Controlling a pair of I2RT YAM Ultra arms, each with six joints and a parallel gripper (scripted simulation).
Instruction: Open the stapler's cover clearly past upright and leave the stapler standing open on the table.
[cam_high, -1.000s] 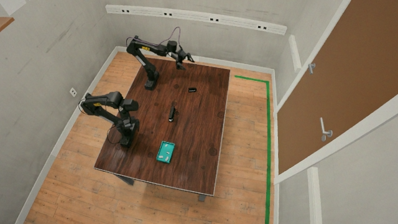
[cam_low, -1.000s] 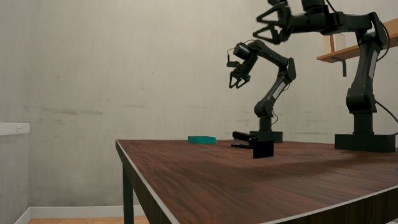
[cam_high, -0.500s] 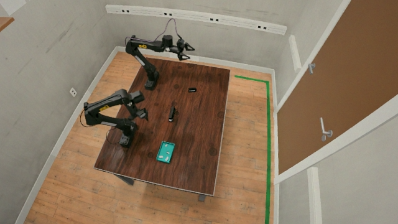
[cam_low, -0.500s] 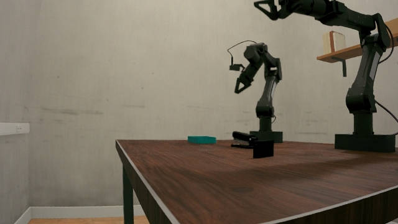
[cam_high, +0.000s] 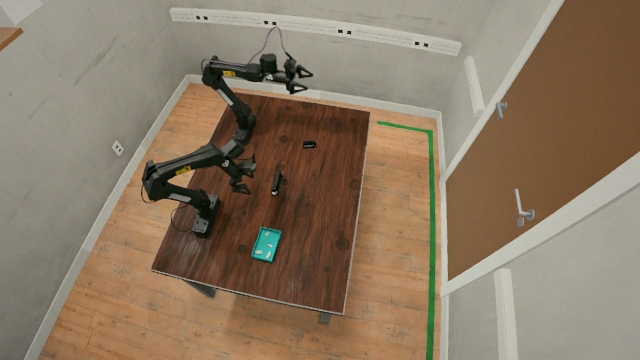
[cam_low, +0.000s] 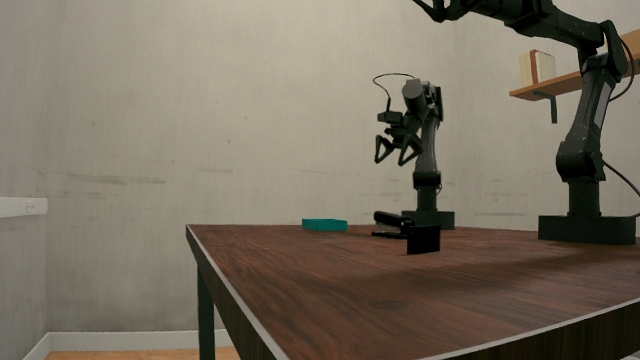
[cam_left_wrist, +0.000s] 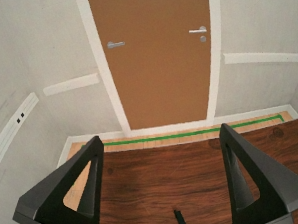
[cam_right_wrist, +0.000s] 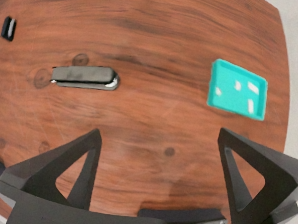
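Observation:
The black stapler lies closed and flat near the middle of the dark wooden table; it also shows in the side view and in the right wrist view. My right gripper hovers open and empty above the table beside the stapler, and shows in the side view and its own view. My left gripper is open and empty, raised high over the table's back edge, cut off at the top of the side view, facing the door in its own view.
A small black box stands on the table beyond the stapler, seen also from the side and in the left wrist view. A teal tray with small white pieces lies toward the front edge. Both arm bases stand along one table side.

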